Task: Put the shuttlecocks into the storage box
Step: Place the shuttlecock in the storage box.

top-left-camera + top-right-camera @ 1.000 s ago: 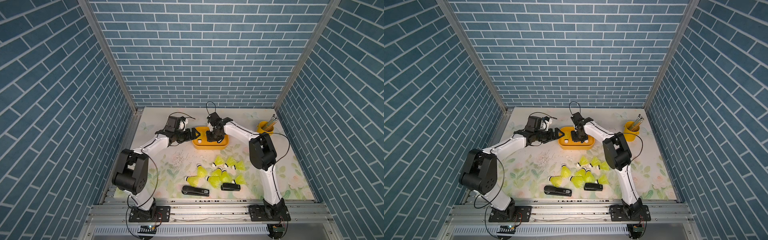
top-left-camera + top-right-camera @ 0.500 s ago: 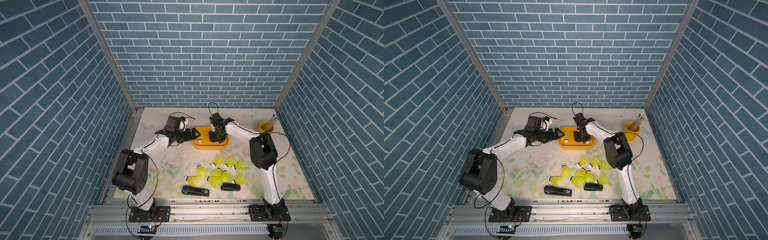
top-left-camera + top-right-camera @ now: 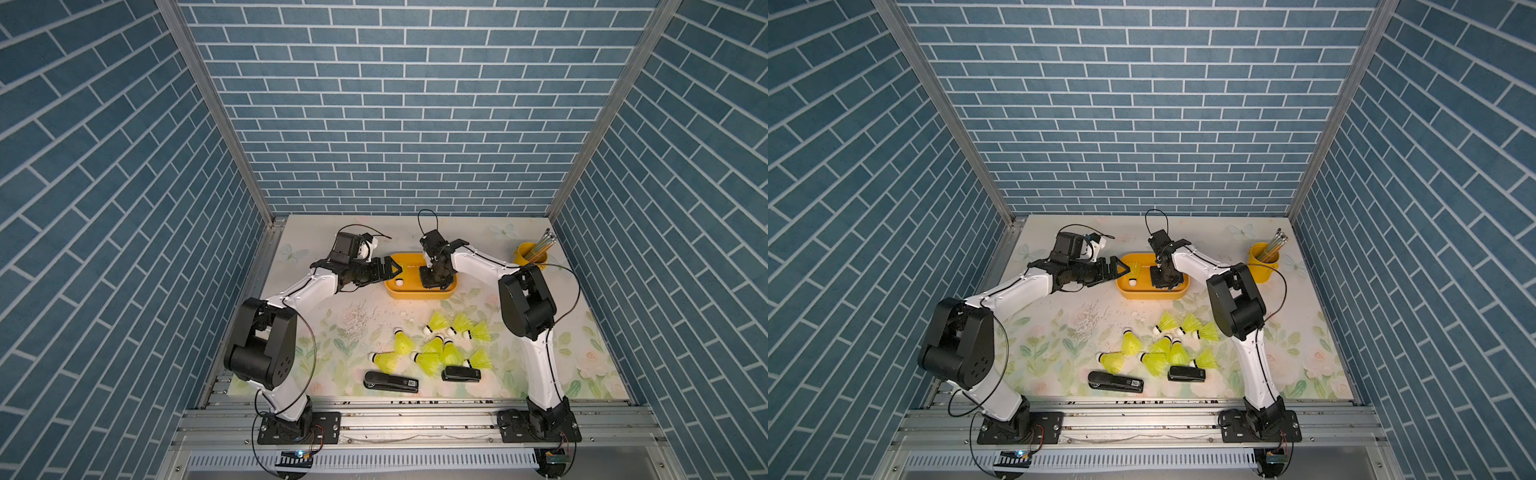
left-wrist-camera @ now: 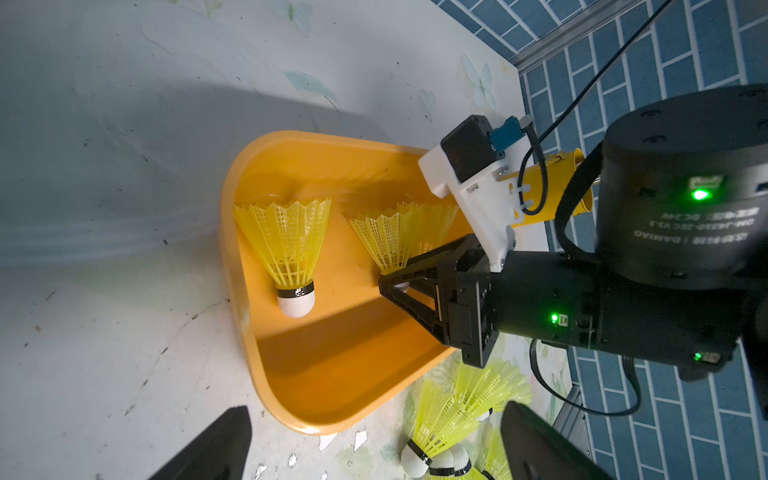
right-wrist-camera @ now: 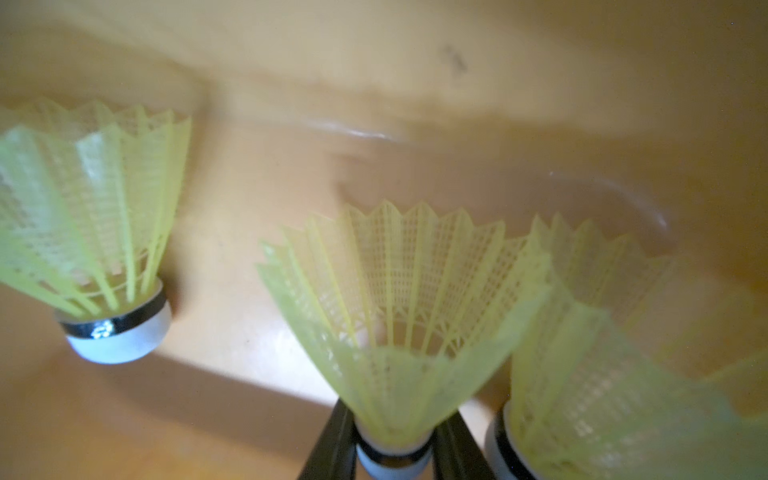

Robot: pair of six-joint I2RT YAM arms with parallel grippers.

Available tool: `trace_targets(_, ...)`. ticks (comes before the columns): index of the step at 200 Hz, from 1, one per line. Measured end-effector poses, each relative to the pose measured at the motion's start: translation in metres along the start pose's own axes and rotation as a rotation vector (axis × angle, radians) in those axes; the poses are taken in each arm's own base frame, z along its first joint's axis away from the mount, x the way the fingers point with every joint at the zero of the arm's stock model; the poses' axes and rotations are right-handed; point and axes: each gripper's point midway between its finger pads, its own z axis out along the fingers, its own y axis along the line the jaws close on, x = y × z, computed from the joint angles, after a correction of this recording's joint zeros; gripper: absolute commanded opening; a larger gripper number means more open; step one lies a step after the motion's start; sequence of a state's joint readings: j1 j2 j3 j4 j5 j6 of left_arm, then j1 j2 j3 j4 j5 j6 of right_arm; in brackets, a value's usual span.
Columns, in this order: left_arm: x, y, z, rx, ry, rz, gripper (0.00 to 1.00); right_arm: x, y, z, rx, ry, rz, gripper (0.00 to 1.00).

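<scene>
Scanning the table (image 3: 332, 357) as a dial from a top view: task is early, most work left. At 12 o'clock sits the storage box (image 3: 419, 296), yellow-orange, with most of its floor bare. The loose shuttlecocks (image 3: 432, 345) cluster at 5 o'clock, roughly nine, all outside the box and well apart from it. Two black staplers (image 3: 390, 381) lie along the pile's 6 o'clock edge, not mine to move. The pencil cup (image 3: 530, 254) at 2 o'clock is not mine either.

My right gripper (image 3: 434, 279) is down inside the box, toward its 3 o'clock end. Its fingers (image 5: 332, 444) are clamped on the white tip of one shuttlecock (image 5: 399, 316), not yet released. My left gripper (image 3: 388, 270) hovers just beside the box's 9 o'clock end, fingers spread wide with nothing between them.

Two more lie on the box floor: one (image 4: 286, 245) near the 9 o'clock end, one (image 5: 582, 353) just beside the held one. Maybe another lies beyond, too blurred to tell.

Judgement: two in, a third about to drop, about nine to fetch.
</scene>
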State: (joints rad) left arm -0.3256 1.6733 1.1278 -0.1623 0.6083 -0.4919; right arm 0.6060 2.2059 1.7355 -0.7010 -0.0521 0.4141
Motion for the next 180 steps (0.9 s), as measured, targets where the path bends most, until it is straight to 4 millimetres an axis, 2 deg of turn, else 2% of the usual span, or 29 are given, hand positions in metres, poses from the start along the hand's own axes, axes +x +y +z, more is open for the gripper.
trace_targets(29, 0.0, -0.001, 0.001, 0.003, 0.002, 0.008, 1.0, -0.004, -0.002, 0.0, -0.003, -0.011, 0.018, 0.23)
trace_targets(105, -0.001, -0.001, 0.001, 0.003, 0.002, 0.01, 1.0, -0.007, -0.003, 0.001, -0.024, -0.03, 0.074, 0.39)
trace_targets(180, -0.001, 0.0, 0.001, 0.003, 0.002, 0.01, 1.0, -0.013, 0.0, -0.012, -0.036, -0.058, 0.091, 0.42)
